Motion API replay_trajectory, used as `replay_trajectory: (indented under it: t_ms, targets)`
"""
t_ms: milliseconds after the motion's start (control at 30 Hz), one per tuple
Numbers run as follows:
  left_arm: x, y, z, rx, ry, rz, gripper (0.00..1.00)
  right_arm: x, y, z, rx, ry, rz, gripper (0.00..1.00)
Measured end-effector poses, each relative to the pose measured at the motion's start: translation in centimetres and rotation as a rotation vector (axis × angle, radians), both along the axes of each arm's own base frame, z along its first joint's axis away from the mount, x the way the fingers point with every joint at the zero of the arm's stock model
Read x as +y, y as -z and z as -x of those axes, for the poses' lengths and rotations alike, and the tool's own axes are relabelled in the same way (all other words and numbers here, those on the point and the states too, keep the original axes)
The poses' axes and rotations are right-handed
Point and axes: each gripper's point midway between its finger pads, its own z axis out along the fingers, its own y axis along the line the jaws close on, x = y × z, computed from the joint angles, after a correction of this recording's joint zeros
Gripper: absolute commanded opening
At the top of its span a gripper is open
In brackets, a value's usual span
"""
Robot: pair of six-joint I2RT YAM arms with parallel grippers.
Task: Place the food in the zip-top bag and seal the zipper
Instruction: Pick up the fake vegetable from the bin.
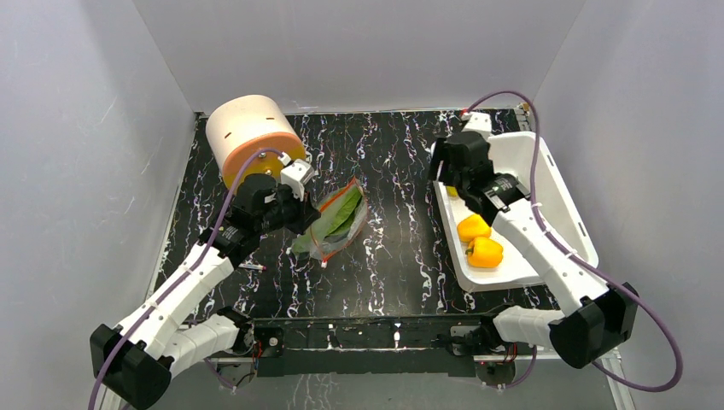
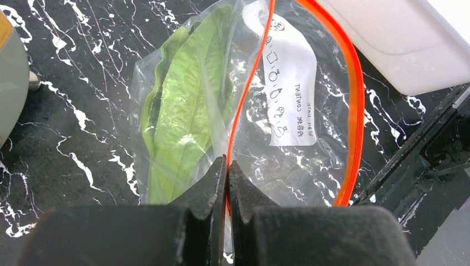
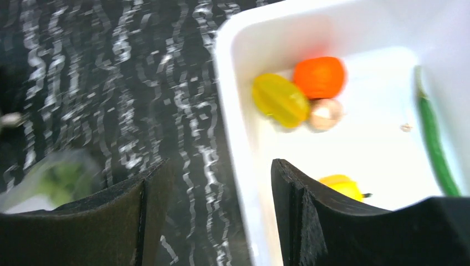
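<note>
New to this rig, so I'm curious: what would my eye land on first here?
The clear bag mid-table, a green leaf inside, with the left gripper shut on its orange zipper. At right, yellow peppers glow in the white tub, the right gripper open over its edge.

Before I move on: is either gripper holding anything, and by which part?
The left gripper is shut on the zip-top bag, pinching the orange zipper at its mouth. The right gripper is open, holding nothing.
</note>
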Motion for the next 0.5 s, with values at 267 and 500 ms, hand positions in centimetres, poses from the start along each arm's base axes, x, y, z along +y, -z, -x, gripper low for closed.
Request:
replay_trajectory:
  t_ms: [267,500]
  targets:
    - [0.0,-0.5,0.5,-0.029,0.011,0.024,0.00,-10.7,2.0,-2.2,0.055,0.301,-0.024,0.72]
    - [0.1,-1.2,0.7,-0.054,0.011,0.038,0.00,-13.0,7.6,-0.1,0.186,0.404,-0.091,0.80]
